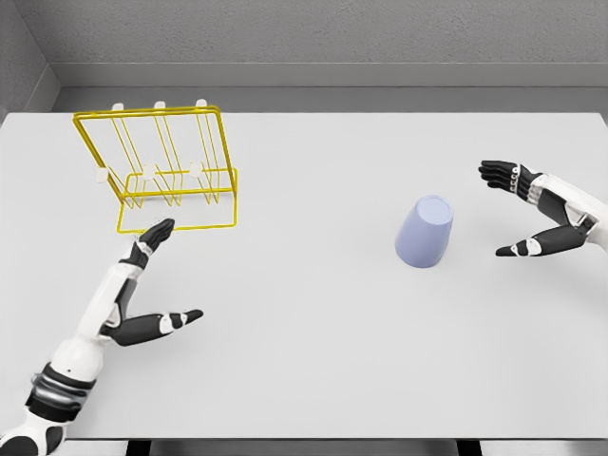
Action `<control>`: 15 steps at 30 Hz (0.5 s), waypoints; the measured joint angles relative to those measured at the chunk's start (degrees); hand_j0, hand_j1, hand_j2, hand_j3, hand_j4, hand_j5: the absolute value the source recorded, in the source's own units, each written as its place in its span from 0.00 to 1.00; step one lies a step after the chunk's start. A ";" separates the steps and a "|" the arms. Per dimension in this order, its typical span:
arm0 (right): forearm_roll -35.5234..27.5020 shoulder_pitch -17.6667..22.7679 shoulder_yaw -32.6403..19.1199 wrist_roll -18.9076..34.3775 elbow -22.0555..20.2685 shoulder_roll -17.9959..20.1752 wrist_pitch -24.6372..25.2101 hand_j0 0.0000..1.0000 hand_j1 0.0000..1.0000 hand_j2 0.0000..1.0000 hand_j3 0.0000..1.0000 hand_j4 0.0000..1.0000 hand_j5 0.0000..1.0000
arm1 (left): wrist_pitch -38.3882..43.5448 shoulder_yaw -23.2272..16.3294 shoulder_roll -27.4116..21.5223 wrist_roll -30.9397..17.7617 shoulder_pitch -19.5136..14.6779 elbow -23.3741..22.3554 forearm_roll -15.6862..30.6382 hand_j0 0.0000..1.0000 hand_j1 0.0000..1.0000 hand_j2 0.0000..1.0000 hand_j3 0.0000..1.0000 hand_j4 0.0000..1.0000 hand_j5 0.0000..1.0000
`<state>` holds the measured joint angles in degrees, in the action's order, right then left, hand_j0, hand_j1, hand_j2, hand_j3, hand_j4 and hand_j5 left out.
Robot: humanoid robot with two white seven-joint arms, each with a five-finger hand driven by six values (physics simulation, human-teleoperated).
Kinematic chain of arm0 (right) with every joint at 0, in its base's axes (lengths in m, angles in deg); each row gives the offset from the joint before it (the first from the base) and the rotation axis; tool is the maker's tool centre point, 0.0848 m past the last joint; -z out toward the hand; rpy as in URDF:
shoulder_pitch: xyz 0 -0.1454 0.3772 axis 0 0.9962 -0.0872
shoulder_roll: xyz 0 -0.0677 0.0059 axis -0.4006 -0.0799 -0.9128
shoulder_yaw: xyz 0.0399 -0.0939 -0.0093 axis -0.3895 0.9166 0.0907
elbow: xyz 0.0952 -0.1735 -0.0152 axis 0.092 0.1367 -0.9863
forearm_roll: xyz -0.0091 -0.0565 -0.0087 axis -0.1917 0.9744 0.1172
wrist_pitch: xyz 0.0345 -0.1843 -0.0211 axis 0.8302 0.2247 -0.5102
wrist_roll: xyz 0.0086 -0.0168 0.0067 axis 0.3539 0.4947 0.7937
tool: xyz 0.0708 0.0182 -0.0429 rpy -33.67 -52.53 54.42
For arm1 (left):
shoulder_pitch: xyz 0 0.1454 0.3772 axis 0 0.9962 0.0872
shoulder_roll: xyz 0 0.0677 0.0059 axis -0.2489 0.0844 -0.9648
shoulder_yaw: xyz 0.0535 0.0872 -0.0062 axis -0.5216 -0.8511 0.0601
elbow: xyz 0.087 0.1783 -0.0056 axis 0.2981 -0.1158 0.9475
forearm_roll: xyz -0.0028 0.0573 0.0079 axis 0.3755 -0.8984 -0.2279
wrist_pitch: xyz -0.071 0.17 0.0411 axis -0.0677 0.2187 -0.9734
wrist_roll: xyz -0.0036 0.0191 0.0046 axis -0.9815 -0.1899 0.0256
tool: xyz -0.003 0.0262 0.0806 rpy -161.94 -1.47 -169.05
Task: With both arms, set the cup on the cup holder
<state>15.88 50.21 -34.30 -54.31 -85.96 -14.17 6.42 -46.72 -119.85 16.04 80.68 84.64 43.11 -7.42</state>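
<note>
The white table [313, 361] carries a cup [425, 233] and a wire cup holder [166, 171].

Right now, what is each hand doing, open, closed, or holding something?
Left hand: open, holding nothing, near the yellow rack.
Right hand: open, holding nothing, beside the cup.

The right arm [591, 211] is cut off by the right picture edge just behind the wrist. The left arm [57, 380] leaves at the near left corner. The worktop [313, 323] is cropped at the left and right edges. The small white tips [159, 105] on the cup holder [171, 171] are too small to identify.
</note>
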 measured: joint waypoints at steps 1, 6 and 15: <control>0.00 0.00 0.00 0.00 0.05 -0.01 0.01 1.00 1.00 1.00 1.00 1.00 1.00 | 0.01 -1.09 0.05 -0.03 0.00 -0.01 0.11 1.00 1.00 1.00 1.00 1.00 1.00; -0.01 -0.44 0.01 0.00 0.42 -0.17 0.15 1.00 1.00 1.00 1.00 1.00 1.00 | 0.01 -4.94 0.21 -0.10 -0.96 0.01 2.05 1.00 1.00 1.00 1.00 1.00 1.00; -0.01 -1.14 1.22 0.00 -0.04 -3.44 2.28 1.00 1.00 1.00 1.00 1.00 1.00 | -0.01 -6.10 3.43 -4.92 -3.08 0.81 8.42 1.00 1.00 1.00 1.00 1.00 1.00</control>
<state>15.87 49.07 -33.08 -54.31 -86.00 -17.61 8.70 -46.73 -125.96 19.47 75.76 81.57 43.91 1.00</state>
